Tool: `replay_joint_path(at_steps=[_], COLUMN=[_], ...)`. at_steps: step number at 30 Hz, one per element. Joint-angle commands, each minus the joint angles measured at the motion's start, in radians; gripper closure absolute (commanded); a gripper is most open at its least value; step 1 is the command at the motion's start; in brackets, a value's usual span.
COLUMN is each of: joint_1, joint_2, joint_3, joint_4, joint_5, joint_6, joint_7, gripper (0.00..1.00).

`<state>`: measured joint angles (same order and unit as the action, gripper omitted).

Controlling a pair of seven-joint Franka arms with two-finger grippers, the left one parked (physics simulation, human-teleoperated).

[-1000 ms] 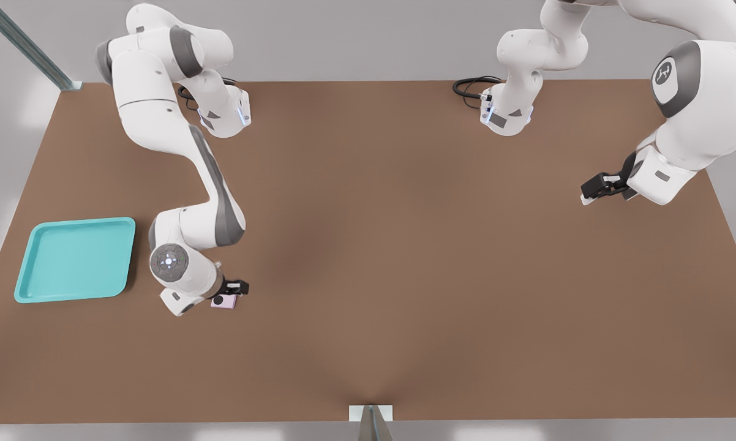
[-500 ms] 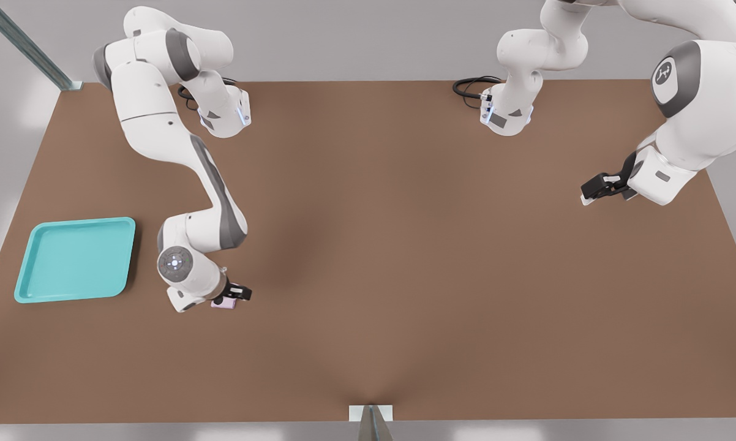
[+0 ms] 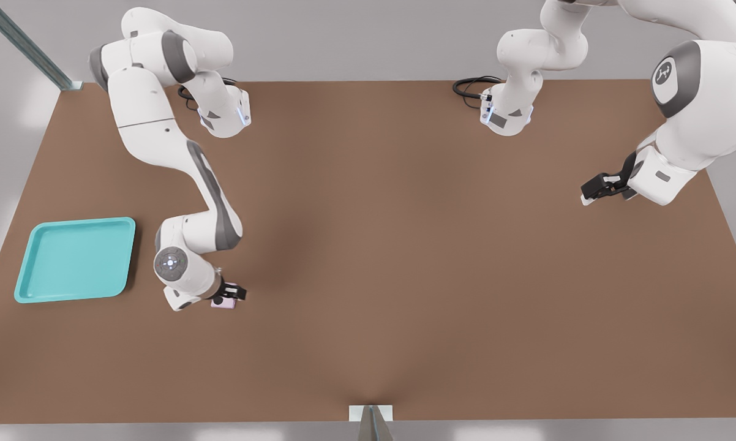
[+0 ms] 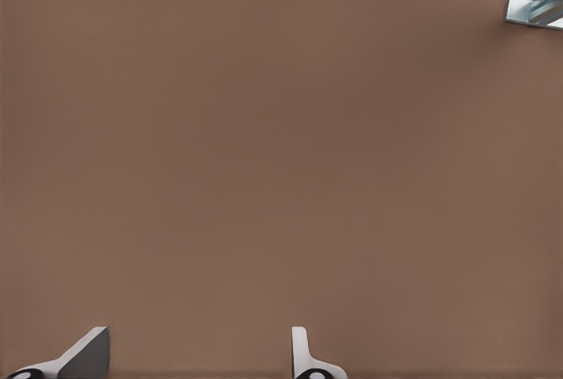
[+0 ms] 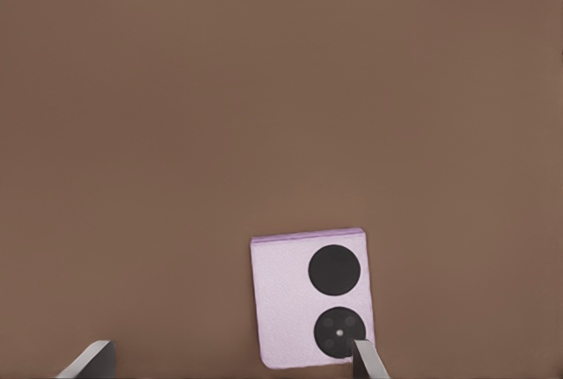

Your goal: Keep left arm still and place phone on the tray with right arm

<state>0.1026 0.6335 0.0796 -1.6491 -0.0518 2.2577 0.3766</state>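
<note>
The pale pink phone (image 3: 223, 302) lies flat on the brown table, lenses up, a little to the front view's right of the turquoise tray (image 3: 74, 257). My gripper (image 3: 233, 292) hangs low right over the phone and partly covers it. In the right wrist view the phone (image 5: 312, 300) sits beside one fingertip (image 5: 368, 363), which overlaps its lens corner. The other fingertip (image 5: 88, 361) stands far off, so the gripper (image 5: 229, 366) is open with nothing gripped. The tray holds nothing.
The brown table (image 3: 405, 245) stretches wide to the front view's right. Two arm bases (image 3: 224, 113) and black cables (image 3: 472, 86) sit at its far edge. A metal bracket (image 3: 371, 416) marks the near edge.
The right arm's upper links have swung slightly toward the front view's left, and the gripper has settled a little lower over the phone. Phone and tray have not moved.
</note>
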Motion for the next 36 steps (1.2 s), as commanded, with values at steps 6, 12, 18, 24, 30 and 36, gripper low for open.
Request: replay_joint_path(at_steps=[6,12,18,24,30,36], joint_1=[-0.003,-0.003,-0.026,-0.035,-0.035,-0.038], joint_2=[0.02,0.075,0.078,0.086,0.094,0.101], joint_3=[0.0,0.0,-0.008,-0.008,-0.008,-0.008], joint_4=[-0.009,-0.009,-0.021,-0.051,-0.063,-0.063], joint_5=[0.003,0.001,0.001,0.001,0.001,0.001], joint_6=[0.049,0.1,0.111,0.151,0.172,0.192], joint_7=[-0.125,-0.134,-0.179,-0.179,-0.182,-0.182], gripper=[0.0,0.0,0.0,0.0,0.0,0.0])
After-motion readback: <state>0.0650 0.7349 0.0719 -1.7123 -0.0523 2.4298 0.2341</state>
